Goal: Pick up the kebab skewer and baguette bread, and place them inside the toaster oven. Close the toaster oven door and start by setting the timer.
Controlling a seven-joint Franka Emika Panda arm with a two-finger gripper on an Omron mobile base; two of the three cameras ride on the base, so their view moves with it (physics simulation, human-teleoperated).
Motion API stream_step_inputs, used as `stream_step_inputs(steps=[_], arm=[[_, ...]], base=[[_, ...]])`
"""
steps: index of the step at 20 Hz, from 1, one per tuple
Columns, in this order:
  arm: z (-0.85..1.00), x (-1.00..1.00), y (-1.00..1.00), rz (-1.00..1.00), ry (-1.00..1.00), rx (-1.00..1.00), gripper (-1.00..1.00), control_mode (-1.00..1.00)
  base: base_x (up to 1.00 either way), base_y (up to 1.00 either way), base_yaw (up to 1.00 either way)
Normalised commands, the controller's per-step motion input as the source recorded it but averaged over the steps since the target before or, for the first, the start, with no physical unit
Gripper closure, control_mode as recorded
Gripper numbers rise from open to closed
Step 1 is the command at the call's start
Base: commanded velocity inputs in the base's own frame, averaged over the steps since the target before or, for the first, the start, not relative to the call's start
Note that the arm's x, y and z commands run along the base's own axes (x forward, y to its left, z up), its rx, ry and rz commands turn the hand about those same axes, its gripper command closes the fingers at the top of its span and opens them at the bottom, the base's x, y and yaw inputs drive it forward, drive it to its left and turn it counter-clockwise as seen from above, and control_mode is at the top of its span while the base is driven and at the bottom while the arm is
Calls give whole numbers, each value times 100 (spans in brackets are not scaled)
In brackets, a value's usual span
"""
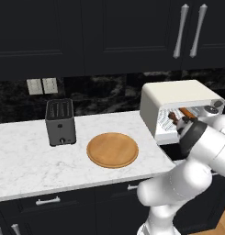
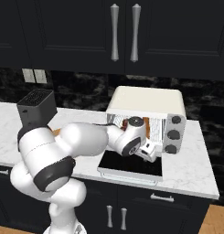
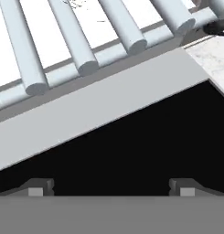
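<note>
Nearest the base, the gripper [image 3: 111,189] hangs over the lowered toaster oven door [image 2: 131,167], its two fingertips spread wide with nothing between them. In the hand view the dark glass panel lies just beyond the tips, and the wire rack [image 3: 86,50] runs across from 9 to 1 o'clock.

Inside the toaster oven [image 1: 180,98], the baguette bread [image 1: 187,113] and the kebab skewer [image 1: 174,120] appear to lie on the rack, so loading looks complete and closing the door seems the step in hand. To do it well, the hand should probably back clear of the rack, drop below the door's free edge at about 6 o'clock in the right base view, and push up along the hinge arc without snagging the bars.

Farther along the counter sit the round wooden board [image 1: 112,150] and the black slot toaster [image 1: 60,122].

The side knobs [image 2: 173,135] carry no readable markings; no brand or writing is legible anywhere.
</note>
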Motion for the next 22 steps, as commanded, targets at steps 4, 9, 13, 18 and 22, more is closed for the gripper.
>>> stream_step_inputs(steps=[4, 9, 13, 18, 22], arm=[[9, 45, 2, -13, -6, 0, -100, -100], [10, 42, 0, -12, -4, 0, -100, -100], [3, 26, 0, -10, -3, 0, -100, -100], [0, 3, -4, -8, -1, 0, -100, -100], [1, 4, -11, -7, -2, 0, -100, -100]], base=[[0, 0, 0], [0, 0, 0], [0, 0, 0], [0, 0, 0], [0, 0, 0]])
